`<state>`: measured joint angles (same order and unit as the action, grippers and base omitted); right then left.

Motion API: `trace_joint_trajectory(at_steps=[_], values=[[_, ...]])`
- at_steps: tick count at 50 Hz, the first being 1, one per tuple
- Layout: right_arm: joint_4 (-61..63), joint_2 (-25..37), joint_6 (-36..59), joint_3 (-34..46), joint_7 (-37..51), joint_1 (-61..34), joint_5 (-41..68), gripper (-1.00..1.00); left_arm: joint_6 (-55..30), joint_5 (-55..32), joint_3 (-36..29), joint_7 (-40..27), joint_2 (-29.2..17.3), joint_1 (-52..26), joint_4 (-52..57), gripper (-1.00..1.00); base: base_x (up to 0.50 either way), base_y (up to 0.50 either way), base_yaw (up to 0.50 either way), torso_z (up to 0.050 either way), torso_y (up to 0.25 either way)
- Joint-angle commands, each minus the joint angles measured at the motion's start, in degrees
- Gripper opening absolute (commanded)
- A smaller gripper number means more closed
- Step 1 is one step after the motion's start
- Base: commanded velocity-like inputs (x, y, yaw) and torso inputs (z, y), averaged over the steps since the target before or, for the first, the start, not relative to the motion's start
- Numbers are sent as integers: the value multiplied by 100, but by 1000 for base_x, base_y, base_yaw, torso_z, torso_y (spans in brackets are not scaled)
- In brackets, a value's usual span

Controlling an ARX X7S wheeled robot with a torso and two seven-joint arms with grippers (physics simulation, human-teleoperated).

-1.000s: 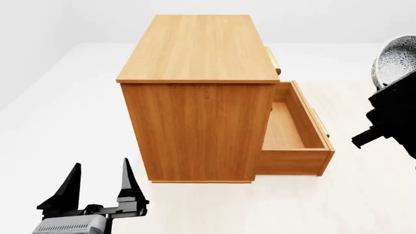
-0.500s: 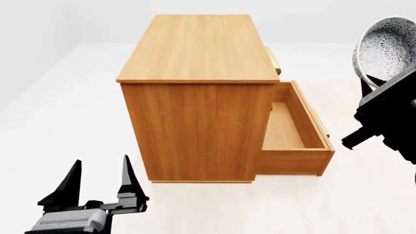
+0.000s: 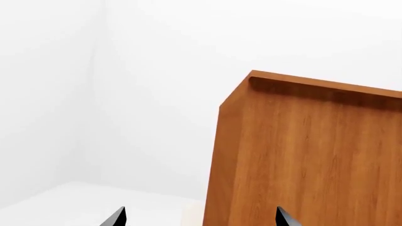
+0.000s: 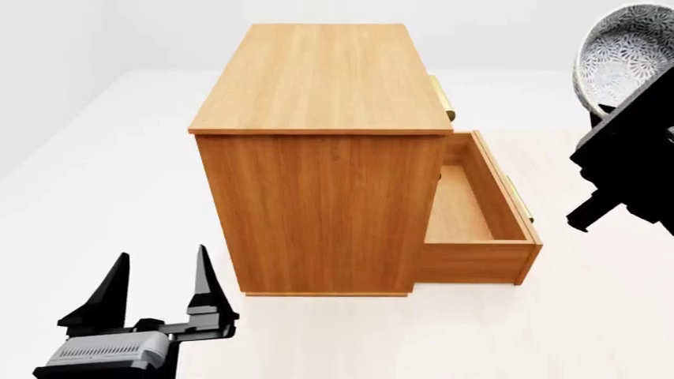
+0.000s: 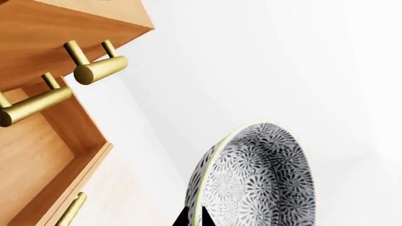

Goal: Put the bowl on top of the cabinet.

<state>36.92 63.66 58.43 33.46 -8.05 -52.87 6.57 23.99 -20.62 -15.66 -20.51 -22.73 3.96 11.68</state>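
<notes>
Right pincer (image 4: 608, 110) grips the bowl (image 4: 621, 55) by its rim, tilted, up in the air beside the cabinet (image 4: 321, 150) and its open drawer (image 4: 476, 217); left pincer (image 4: 156, 280) hangs spread, empty

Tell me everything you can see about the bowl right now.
The bowl is small, round and looks ceramic, covered in a dense blue-grey leaf pattern with a pale rim. The right gripper pinches its rim, holding it tipped on edge in the air, inside facing the head camera. It is off to the right of the cabinet, not touching it.
</notes>
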Motion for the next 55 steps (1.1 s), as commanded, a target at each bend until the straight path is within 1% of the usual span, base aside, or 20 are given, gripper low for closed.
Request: trace_joint_trajectory(at_steps=[1, 7, 20, 30, 44, 55], values=[[-30, -233, 429, 570, -518, -928, -575, -100, 5, -37, 12, 0, -37, 10, 7, 100, 0, 0, 0, 0, 0], [-69, -361, 587, 852, -780, -1340, -747, -100, -16, -66, 14, -7, -34, -33, -20, 100, 0, 0, 0, 0, 2], [73, -529, 749, 1231, -1077, -1785, -957, -100, 25, -52, 7, -18, -38, -1, -33, 100, 0, 0, 0, 0, 0], [142, -680, 1078, 1803, -1518, -2440, -1276, -100, 12, -83, 3, -18, -60, -16, -14, 100, 0, 0, 0, 0, 1], [100, -808, 1290, 2151, -1928, -3057, -1465, -100, -30, -125, 30, -51, -138, 26, 92, 100, 0, 0, 0, 0, 1], [60, -971, 1514, 2544, -2365, -3742, -1660, -100, 60, -154, 67, -41, -210, 170, 156, 100, 0, 0, 0, 0, 0]])
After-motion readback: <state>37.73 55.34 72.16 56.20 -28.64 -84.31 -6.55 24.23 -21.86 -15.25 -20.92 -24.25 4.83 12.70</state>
